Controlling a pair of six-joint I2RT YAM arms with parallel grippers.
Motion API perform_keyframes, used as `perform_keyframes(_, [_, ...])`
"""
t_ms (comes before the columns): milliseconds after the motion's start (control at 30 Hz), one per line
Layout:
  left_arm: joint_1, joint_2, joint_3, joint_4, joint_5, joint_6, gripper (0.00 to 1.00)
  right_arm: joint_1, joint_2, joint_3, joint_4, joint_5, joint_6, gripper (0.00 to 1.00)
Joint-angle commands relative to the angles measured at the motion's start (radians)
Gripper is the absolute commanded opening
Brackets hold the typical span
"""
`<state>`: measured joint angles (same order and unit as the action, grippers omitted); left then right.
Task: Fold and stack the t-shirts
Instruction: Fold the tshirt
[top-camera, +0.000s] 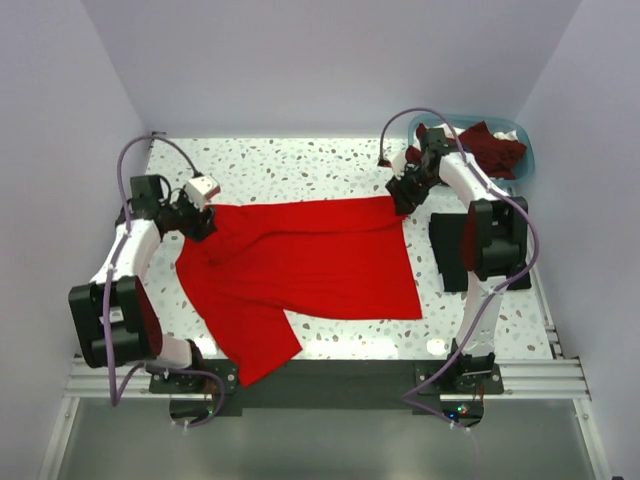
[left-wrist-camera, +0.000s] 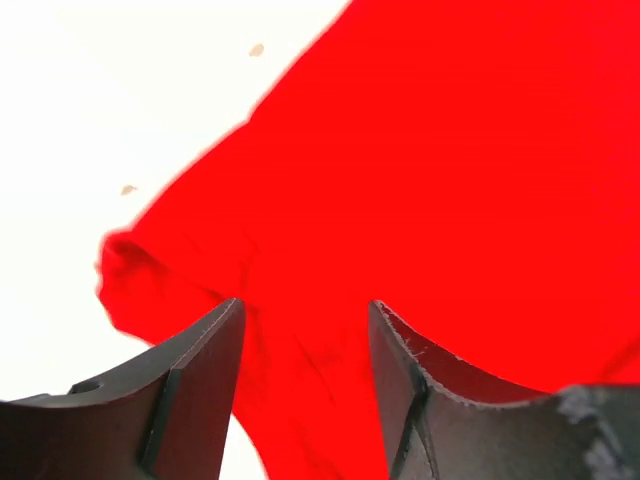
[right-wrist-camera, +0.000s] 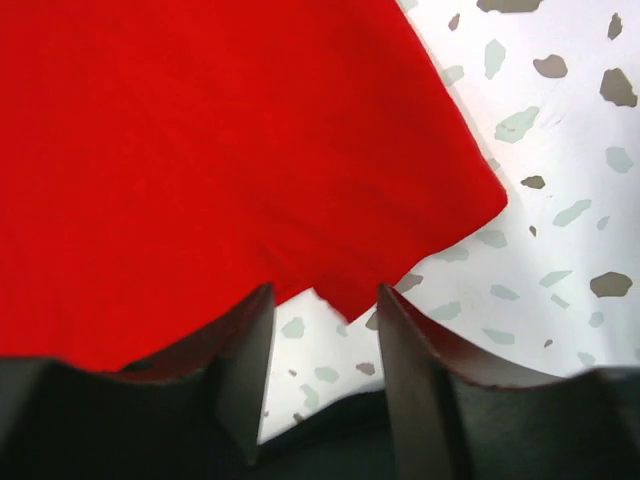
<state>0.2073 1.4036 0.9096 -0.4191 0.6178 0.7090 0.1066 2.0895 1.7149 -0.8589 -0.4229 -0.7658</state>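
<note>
Top view: one red t-shirt (top-camera: 310, 262) is lying spread across mid-frame, and one maroon t-shirt (top-camera: 495, 148) is sitting in the one basket (top-camera: 529, 155) at upper right.

Left wrist view: the left gripper (left-wrist-camera: 305, 305) is hovering with jaws apart over a bunched sleeve.

Right wrist view: the right gripper (right-wrist-camera: 326, 290) is gaping above the hem corner. Flattening that bunch before folding seems wise.

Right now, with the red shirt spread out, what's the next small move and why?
Probably lower both grippers and close them on the shirt's far edge. The left gripper and right gripper sit at the far corners of the red t-shirt with jaws apart, pinching nothing, and the shirt lies mostly flat. Gripping it first readies the cloth for the fold.
</note>
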Motion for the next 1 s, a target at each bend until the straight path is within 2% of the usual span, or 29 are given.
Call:
perform_keyframes(0, [0.01,0.113,0.165,-0.13,0.117,0.02,0.58,0.004,0.012,0.127,-0.172,-0.057,-0.102,0.52])
perform_keyframes(100, [0.01,0.231,0.259,-0.161,0.111,-0.012,0.59,0.005,0.072,0.193,-0.209,-0.036,-0.101,0.54])
perform_keyframes(200, [0.006,0.319,0.331,-0.172,0.1,-0.037,0.6,0.022,0.124,0.248,-0.233,-0.022,-0.075,0.51])
perform_keyframes(333, [-0.019,0.394,0.409,-0.193,0.086,-0.026,0.61,0.054,0.145,0.239,-0.218,0.01,-0.063,0.47])
perform_keyframes(733, [-0.058,0.569,0.489,-0.145,-0.055,-0.065,0.64,0.082,0.191,0.252,-0.238,0.046,-0.032,0.45])
perform_keyframes(900, [-0.075,0.606,0.508,-0.167,-0.05,-0.052,0.65,0.081,0.195,0.255,-0.244,0.05,-0.032,0.45])
perform_keyframes(967, [-0.08,0.607,0.514,-0.179,-0.032,-0.045,0.62,0.081,0.198,0.264,-0.252,0.053,-0.033,0.45])
